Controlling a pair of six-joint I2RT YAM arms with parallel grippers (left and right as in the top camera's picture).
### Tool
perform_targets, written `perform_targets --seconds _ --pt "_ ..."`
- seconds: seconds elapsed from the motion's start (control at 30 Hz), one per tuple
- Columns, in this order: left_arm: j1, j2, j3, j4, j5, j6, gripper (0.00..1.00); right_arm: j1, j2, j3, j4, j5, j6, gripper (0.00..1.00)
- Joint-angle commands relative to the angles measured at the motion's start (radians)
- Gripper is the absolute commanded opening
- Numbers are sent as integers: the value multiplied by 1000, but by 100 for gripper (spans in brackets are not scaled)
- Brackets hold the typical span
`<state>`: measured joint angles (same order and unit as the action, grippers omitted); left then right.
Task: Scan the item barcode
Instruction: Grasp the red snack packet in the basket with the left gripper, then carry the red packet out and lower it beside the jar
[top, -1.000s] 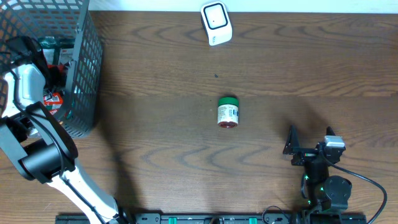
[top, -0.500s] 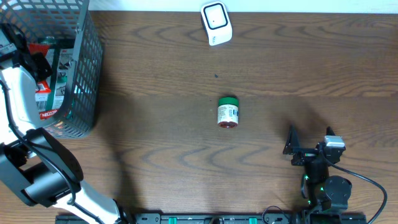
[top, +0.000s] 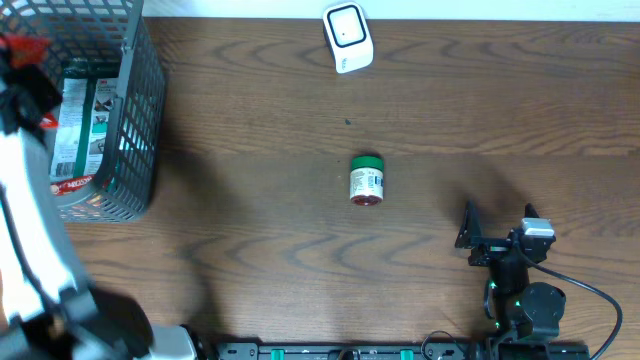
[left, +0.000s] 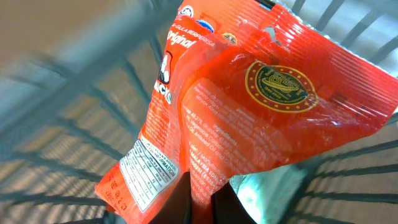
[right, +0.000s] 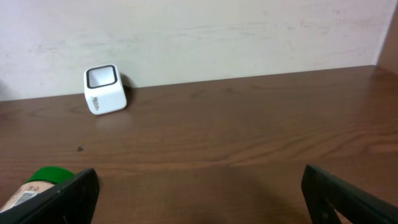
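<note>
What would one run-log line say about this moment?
left end effector shut on red snack bag at basket | right end effector open, empty

Open tabletop (top: 250, 200) between jar (top: 366, 181) and scanner (top: 348, 38); tall wire basket (top: 145, 120) at left edge.

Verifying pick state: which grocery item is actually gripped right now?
The orange-red snack packet, pinched by the left gripper at the wire basket. The green-lidded jar lies free on the table; a green-and-white packet sits in the basket.
</note>
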<state>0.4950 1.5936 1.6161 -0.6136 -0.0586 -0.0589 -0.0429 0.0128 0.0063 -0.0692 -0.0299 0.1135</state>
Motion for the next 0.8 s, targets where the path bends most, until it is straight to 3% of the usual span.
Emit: perform_targets --seconds 0.0,0.2,0.4,0.57,0.77 --pt "-37 -177 14 7 -6 -52 7 1 -2 -1 -3 2 -6 99" --pt "-207 -429 14 -9 -6 -60 7 1 -2 -1 -3 2 -6 99" --pt "-426 -551 8 -189 -5 -193 7 1 -2 -1 -3 2 -6 99" --pt "-627 -531 -61 -370 -5 -353 7 1 -2 -1 -3 2 -6 99" --pt "-841 -396 -282 -330 -46 -522 7 1 -2 -1 -3 2 -6 99"
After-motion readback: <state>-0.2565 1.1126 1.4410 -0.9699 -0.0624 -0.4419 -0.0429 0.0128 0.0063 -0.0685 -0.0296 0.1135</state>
